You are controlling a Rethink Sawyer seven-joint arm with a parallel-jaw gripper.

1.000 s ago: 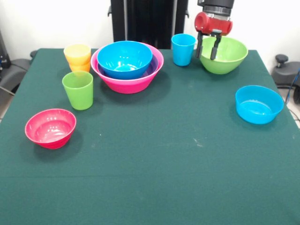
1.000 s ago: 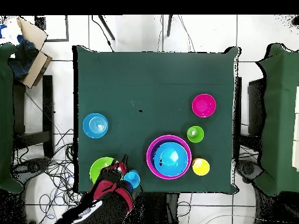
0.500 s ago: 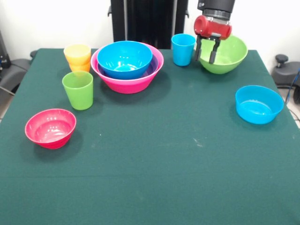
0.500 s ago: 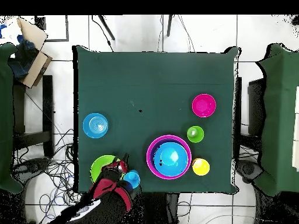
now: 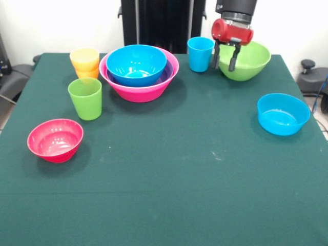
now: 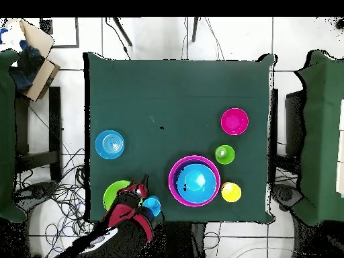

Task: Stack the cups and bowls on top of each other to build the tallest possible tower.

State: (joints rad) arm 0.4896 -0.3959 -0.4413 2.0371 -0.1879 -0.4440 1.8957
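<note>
Front view: the red and black gripper (image 5: 226, 57) hangs at the near-left rim of the large light green plastic bowl (image 5: 248, 60), its two dark fingers (image 5: 234, 57) spread with a clear gap, pinching nothing; one finger stands in front of the bowl's wall, the other between that bowl and the blue plastic tumbler (image 5: 200, 54) just beside it. Judged from this stance, the arm is lining up on the green bowl's rim, the likely next piece for the pile. The tower so far is low: a large pink plastic bowl (image 5: 146, 90) on the green tablecloth (image 5: 169, 179), a purple bowl showing only as a thin rim inside it, and a large blue plastic bowl (image 5: 136, 64) nested on top, all upright, glossy, mouths up. Nesting widest-first gives a steady base but little height. Touching or nearly touching its left side, a yellow tumbler (image 5: 84, 58) sits inside an orange one (image 5: 90, 74); a green tumbler (image 5: 85, 98) stands nearer, a small red-pink bowl (image 5: 55, 139) nearer still, and a small light blue bowl (image 5: 283, 114) well apart at the right. Overhead view: the gripper (image 6: 140, 190) sits between the green bowl (image 6: 114, 195) and blue tumbler (image 6: 152, 205) at the table's bottom edge; the pink-based pile (image 6: 194, 180) lies just right of them.
</note>
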